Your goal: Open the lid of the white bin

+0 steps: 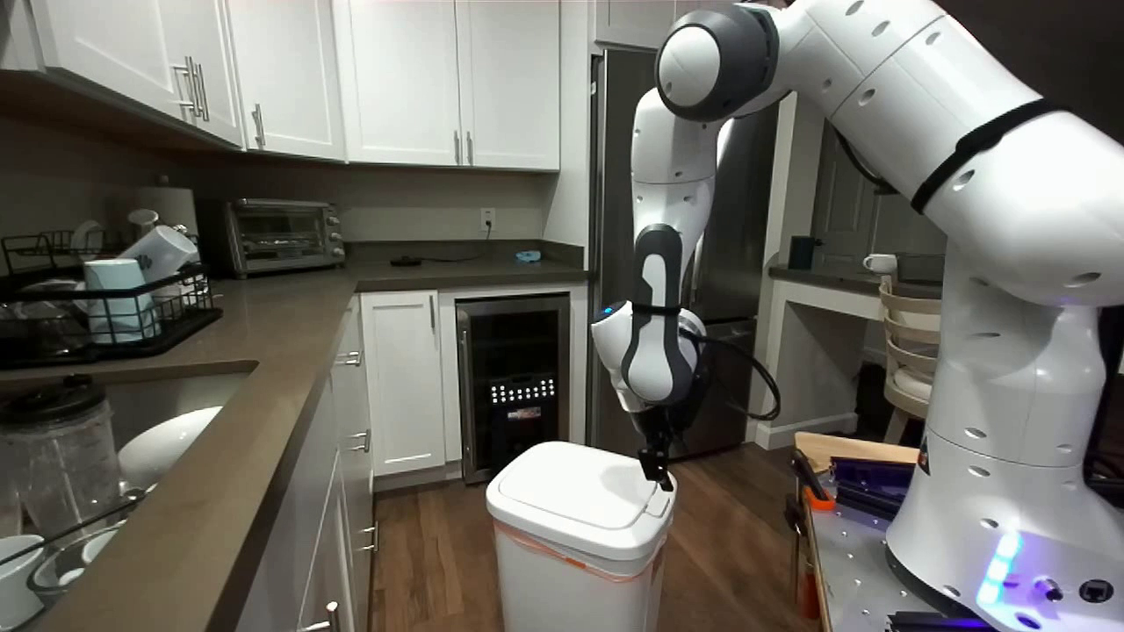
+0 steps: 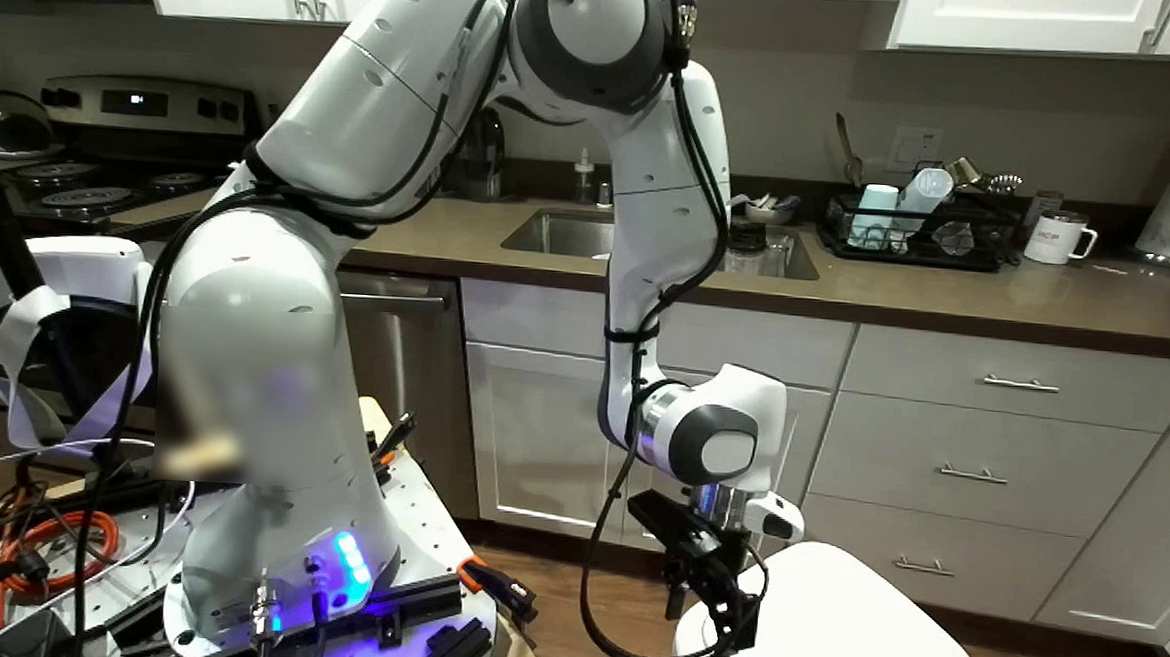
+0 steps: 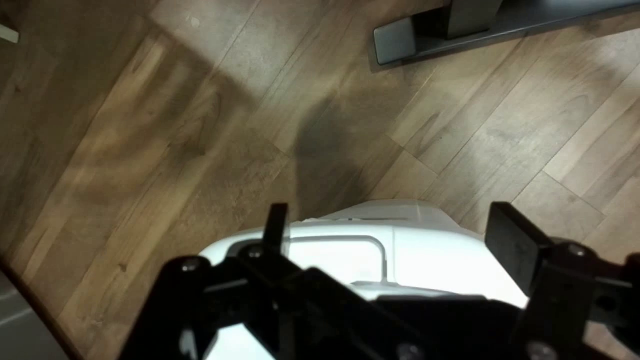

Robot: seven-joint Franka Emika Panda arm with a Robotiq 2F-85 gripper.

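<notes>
The white bin [image 1: 571, 588] stands on the wood floor. Its white lid [image 1: 562, 478] lies flat within the top rim, and it also shows in an exterior view [image 2: 859, 633]. My gripper [image 1: 657, 474] points down at the bin's edge on the robot's side, and it also shows in an exterior view [image 2: 715, 621]. In the wrist view my gripper [image 3: 390, 245] is open, its two black fingers wide apart with nothing between them. Below them is the bin's rim [image 3: 440, 255] with a small rounded panel [image 3: 335, 257] outlined in it. Whether a fingertip touches the rim, I cannot tell.
A counter [image 1: 299, 377] with white cabinets and drawers [image 2: 968, 469] runs along the bin's far side. The robot's metal table [image 1: 861, 562] holds tools and rails. A dark metal foot [image 3: 395, 40] rests on the floor. A fridge [image 1: 738, 307] stands behind the arm.
</notes>
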